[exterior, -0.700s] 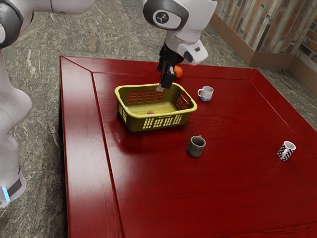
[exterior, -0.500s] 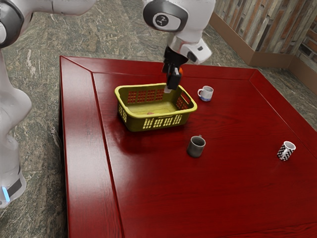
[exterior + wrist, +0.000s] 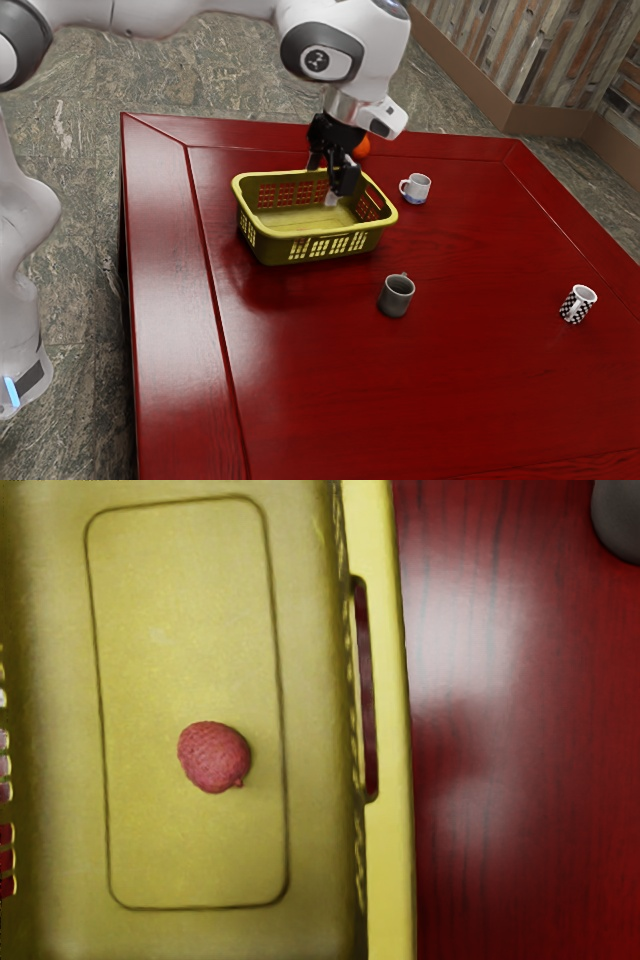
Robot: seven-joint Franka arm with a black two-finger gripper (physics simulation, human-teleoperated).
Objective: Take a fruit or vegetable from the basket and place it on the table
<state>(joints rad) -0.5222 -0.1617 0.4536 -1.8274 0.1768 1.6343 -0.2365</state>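
No words, numbers or brand names can be read. A small emblem (image 3: pixel 317 61) stands on the dark-rimmed oval cap (image 3: pixel 345 63) of the white robot arm (image 3: pixel 385 40), above the far part of the table (image 3: pixel 480 400); its strokes are too small to make out as letters or as any known sign.

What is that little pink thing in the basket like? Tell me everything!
The pink fruit is small and roundish, with bumpy-looking skin and a tiny nub poking out at one end. It looks whole. It lies on the floor of the yellow basket, inside the thin line drawn there, closer to the long side facing the gray mug. Only the basket's floor seems to touch it.
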